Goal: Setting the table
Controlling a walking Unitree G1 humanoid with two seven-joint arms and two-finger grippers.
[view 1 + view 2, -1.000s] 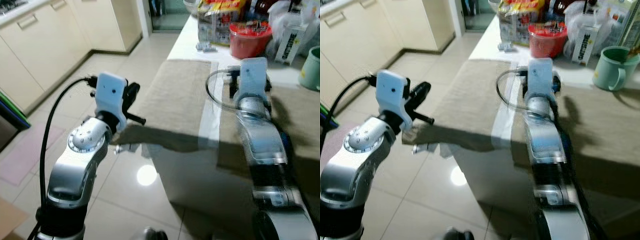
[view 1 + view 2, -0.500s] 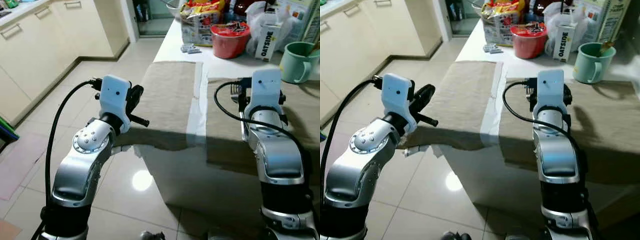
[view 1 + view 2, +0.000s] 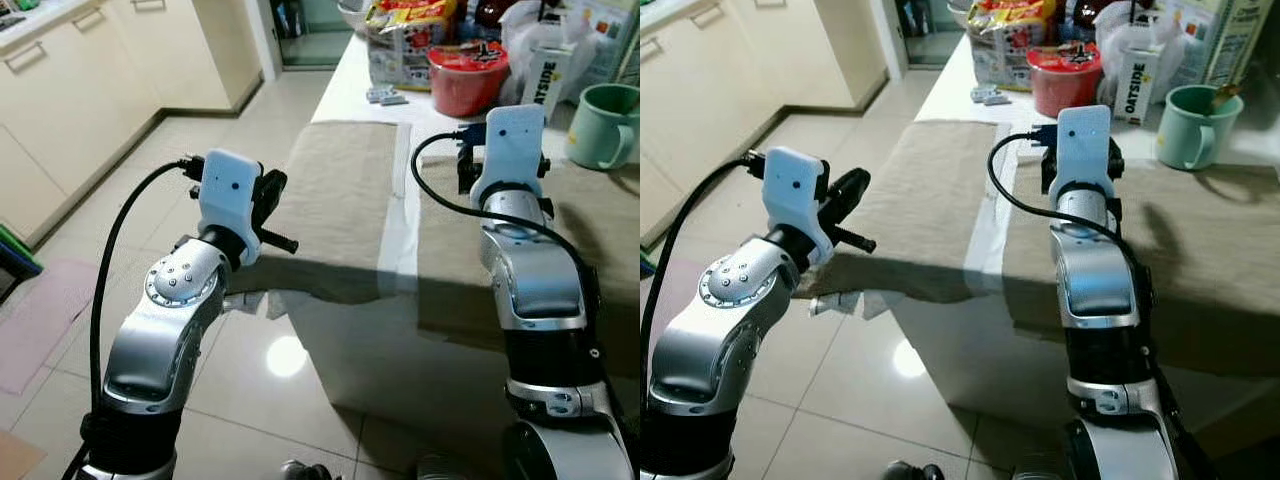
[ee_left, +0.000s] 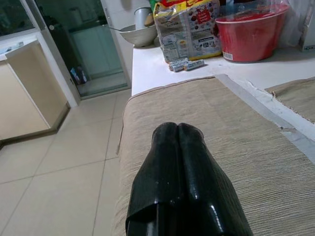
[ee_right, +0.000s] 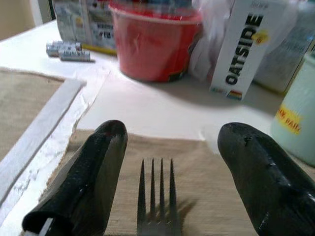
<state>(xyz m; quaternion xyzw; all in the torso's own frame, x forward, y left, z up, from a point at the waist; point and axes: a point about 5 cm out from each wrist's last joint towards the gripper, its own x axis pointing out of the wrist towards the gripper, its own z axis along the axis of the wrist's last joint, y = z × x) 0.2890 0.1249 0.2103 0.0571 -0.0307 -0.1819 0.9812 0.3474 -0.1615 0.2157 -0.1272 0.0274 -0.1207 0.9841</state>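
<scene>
While the fork (image 5: 157,196) lies flat on the right-hand beige placemat (image 3: 590,250), its tines point toward the far side of the counter (image 3: 350,95) and sit between the spread fingers (image 5: 83,182) of your right tool (image 5: 170,172), which hovers low over that mat without gripping anything. You can see the fork touches neither finger. A second beige placemat (image 3: 340,200) lies just beside the first, nearer the counter's left edge, with a strip of pale surface between them. Your left tool (image 4: 179,167) is raised at the near left corner of that second mat, its fingers pressed together and holding nothing. Beyond the mats, at the back of the counter, you have a red tub (image 5: 152,42), a white carton marked OATSIDE (image 5: 243,49) just beside it, a pale green mug (image 3: 603,125) to the right, a printed snack bag (image 4: 187,29), a few small batteries (image 4: 186,64) lying near the bag, and a metal bowl (image 4: 138,34) at the far end. Cream cabinets (image 3: 90,90) line the tiled floor (image 3: 140,200) to your left.
</scene>
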